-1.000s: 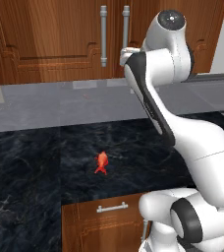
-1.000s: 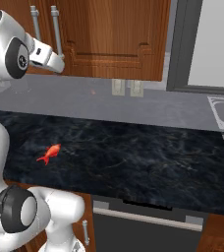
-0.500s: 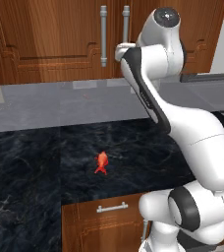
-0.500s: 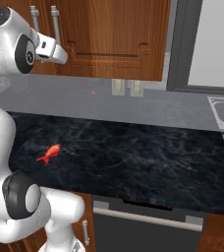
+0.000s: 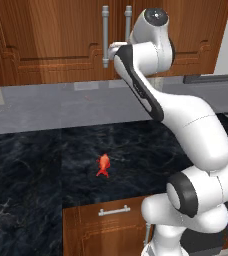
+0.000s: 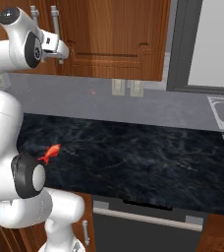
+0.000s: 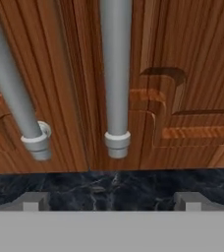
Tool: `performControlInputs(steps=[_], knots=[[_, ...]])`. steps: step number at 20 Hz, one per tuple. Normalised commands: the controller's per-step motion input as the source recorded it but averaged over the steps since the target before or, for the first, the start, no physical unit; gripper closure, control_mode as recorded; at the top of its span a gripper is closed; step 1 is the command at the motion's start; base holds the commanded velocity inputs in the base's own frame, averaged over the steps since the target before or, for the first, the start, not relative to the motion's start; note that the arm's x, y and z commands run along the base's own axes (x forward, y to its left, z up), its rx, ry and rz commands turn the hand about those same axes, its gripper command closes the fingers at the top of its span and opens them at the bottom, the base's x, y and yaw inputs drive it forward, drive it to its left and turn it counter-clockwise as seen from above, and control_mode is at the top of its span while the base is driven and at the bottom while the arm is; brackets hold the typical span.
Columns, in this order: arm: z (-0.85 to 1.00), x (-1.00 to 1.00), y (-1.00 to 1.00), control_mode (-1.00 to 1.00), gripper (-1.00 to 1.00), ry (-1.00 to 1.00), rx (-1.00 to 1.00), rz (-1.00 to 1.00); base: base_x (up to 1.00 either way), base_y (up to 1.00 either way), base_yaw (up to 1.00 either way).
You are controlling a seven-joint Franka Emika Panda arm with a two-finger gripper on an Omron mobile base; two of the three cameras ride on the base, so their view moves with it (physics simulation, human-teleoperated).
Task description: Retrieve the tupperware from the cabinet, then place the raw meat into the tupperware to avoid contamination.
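Facing you, the cabinet (image 5: 56, 40) is spanning the wall above the counter (image 5: 46, 165), and both its doors are sitting closed, so you are not seeing the tupperware anywhere. Your arm is reaching up from the counter's near edge toward the cabinet, with the gripper (image 7: 111, 199) hanging just in front of the seam between the doors, close to the lower ends of the two handles (image 7: 116, 74). Its fingertips (image 7: 33, 201) are standing spread wide apart, holding nothing and touching neither handle. Below the cabinet, the dark marble counter is running across both base views, with a pale grey strip of wall between the two. You are seeing the raw meat (image 5: 103, 165) lying on that counter, well below the cabinet and near the counter's front edge, apart from the gripper.
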Motion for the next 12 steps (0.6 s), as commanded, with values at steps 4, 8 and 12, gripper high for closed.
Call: performControlInputs(steps=[4,8,12], knots=[[0.00,0.37,-0.04,-1.00,-1.00,0.00,0.00,0.00,0.00,0.00,0.00],[0.00,0.28,-0.10,-1.00,-1.00,0.00,0.00,-0.03,0.00,0.00,0.00],[0.00,0.25,-0.10,-1.00,-1.00,0.00,0.00,-0.05,0.00,0.00,0.00]])
